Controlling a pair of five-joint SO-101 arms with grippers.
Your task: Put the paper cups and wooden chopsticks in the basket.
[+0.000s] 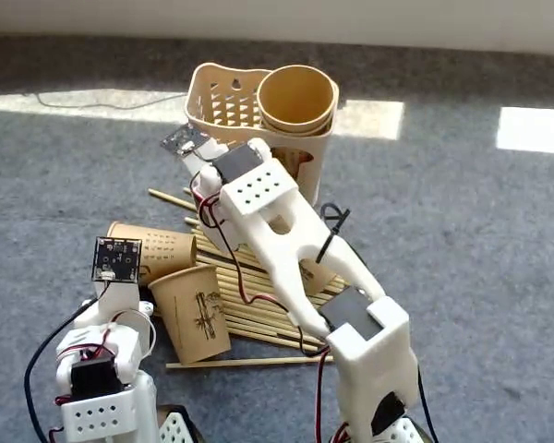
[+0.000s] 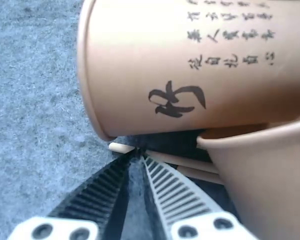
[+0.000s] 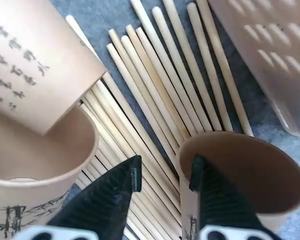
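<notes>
Forward, right arm (image 1: 286, 231) outstretched, tool (image 3: 166, 170) astride cup (image 3: 260, 170) rim

White arms (image 1: 268, 221), black fingers (image 2: 95, 195), red cables (image 1: 206, 210).

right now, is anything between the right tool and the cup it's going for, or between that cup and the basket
Nothing visible is between the right tool and the cup. The right tool is open right at the rim of the paper cup lying on its side. Between that cup and the basket there are only chopsticks, lying flat.
</notes>
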